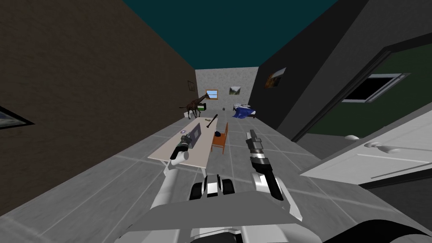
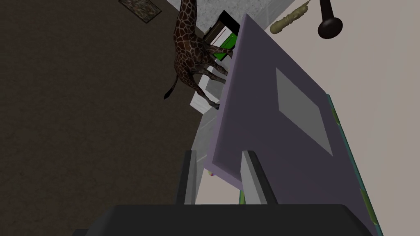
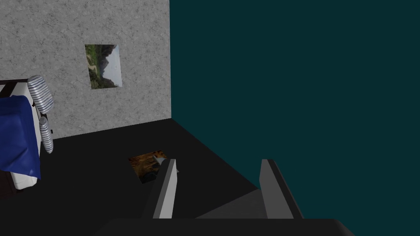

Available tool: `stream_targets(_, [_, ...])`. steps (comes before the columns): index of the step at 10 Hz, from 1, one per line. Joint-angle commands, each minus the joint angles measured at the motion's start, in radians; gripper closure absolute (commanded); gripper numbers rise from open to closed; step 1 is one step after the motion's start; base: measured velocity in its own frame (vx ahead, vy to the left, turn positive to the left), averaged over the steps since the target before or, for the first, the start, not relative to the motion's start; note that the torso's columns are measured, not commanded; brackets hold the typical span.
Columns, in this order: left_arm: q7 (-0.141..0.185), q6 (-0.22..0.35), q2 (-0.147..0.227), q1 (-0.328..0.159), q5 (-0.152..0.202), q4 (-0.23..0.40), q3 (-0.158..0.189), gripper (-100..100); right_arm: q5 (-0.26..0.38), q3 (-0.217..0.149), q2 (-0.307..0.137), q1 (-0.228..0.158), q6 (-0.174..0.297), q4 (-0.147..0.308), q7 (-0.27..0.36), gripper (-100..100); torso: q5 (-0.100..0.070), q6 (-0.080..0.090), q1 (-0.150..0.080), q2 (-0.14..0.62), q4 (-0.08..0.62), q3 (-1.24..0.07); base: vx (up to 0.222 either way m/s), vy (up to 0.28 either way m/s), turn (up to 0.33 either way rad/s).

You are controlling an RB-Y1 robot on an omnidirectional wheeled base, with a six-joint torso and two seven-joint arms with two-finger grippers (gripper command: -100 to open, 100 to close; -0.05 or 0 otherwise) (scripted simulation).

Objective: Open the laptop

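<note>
Reaching over the near part of the pale surface (image 1: 168,155), the left pincer (image 1: 184,144) is at the laptop (image 1: 195,133), which sits near the middle of that surface's width with its lid raised at a slant. From the left wrist, the pincer (image 2: 218,153) is narrowed on the near corner of the laptop (image 2: 266,123). One finger (image 2: 252,176) lies against the lid's purple-grey back, below its paler grey rectangle, and the other finger (image 2: 186,176) stands just past the lid's edge. Farther along the surface lie a dark baseball bat (image 1: 212,121), its knob (image 2: 330,26) showing beyond the lid, and a small beige lumpy object (image 2: 289,18) beside it. An orange chair (image 1: 220,142) stands at the surface's right edge. A giraffe figure (image 1: 195,104) stands on the floor past the far end, near a green box (image 2: 224,41). The right pincer (image 1: 252,134) hangs in the air to the right of the chair, well apart from the laptop, its fingers (image 3: 166,188) spread wide around nothing.
</note>
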Motion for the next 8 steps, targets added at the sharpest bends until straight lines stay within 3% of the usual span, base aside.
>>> stream_targets(1, [0.039, 0.058, -0.001, -0.002, 0.032, -0.007, 0.012, 100, 0.0, 0.0, 0.0, 0.0, 0.0, 0.0, 0.0, 0, 0.0, -0.002, 0.001, -0.003, -0.001, -0.002, 0.012, 0.048, 0.009])
stream_targets(8, [0.167, 0.236, -0.001, -0.028, 0.148, -0.05, 0.06, 100, 0.0, 0.0, 0.0, 0.0, 0.0, 0.0, 0.0, 0, 0.0, -0.003, 0.001, -0.003, -0.001, -0.002, 0.022, 0.07, 0.035])
